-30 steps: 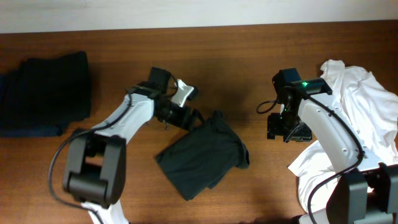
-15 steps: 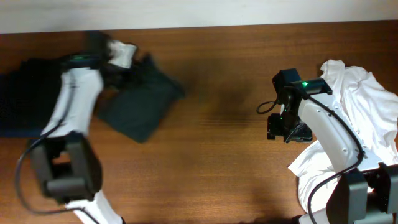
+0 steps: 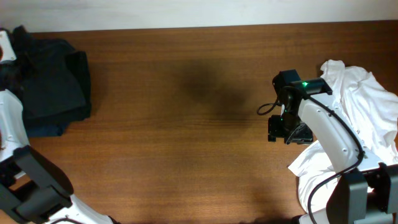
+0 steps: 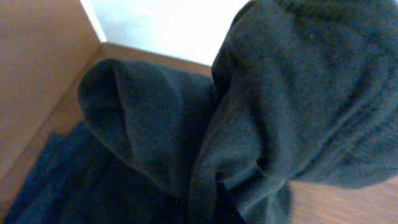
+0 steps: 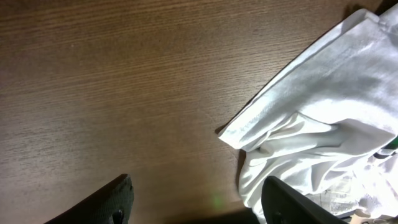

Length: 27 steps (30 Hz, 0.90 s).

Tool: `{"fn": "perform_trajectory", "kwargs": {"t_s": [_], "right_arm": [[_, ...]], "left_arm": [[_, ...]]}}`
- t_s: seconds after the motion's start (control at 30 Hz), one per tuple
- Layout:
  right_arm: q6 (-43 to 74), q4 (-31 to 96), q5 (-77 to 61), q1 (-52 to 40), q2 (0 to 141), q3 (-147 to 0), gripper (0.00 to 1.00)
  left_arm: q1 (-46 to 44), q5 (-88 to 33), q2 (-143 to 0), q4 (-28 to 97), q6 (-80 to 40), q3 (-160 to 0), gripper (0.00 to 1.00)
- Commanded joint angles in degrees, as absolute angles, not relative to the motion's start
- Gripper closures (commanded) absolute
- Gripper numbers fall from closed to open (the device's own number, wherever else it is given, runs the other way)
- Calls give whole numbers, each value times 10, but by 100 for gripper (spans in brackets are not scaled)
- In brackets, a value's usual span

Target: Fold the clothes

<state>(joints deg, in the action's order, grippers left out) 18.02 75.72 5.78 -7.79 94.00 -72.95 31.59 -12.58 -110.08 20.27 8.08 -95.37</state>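
The left claw (image 3: 11,62) sits at the far left edge of the table (image 3: 186,124), holding a dark garment up over a heap of dark clothes (image 4: 280,93). The clothes bunch right against it, and it is pinching cloth. The right claw (image 5: 200,202) hangs spread wide over bare wood with nothing between its fingers, and the crumpled white clothes (image 5: 323,118) lie just beside it on its right.

White links (image 3: 329,134), black joints (image 3: 286,79), a black right hand (image 3: 286,131), one green light (image 3: 305,84).
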Motion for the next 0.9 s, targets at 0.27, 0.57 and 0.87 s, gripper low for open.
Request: {"fn": "perform_trajectory", "kwargs": {"t_s": [0.27, 0.57, 0.87], "right_arm": [[185, 761, 58, -74, 928, -735, 26], [91, 712, -110, -74, 928, -735, 1], [99, 731, -7, -74, 633, -724, 1]], "left_arm": [[350, -209, -1117, 185, 80, -973, 1], [-29, -121, -1121, 562, 69, -972, 1], [-36, -106, -899, 730, 14, -816, 1]]}}
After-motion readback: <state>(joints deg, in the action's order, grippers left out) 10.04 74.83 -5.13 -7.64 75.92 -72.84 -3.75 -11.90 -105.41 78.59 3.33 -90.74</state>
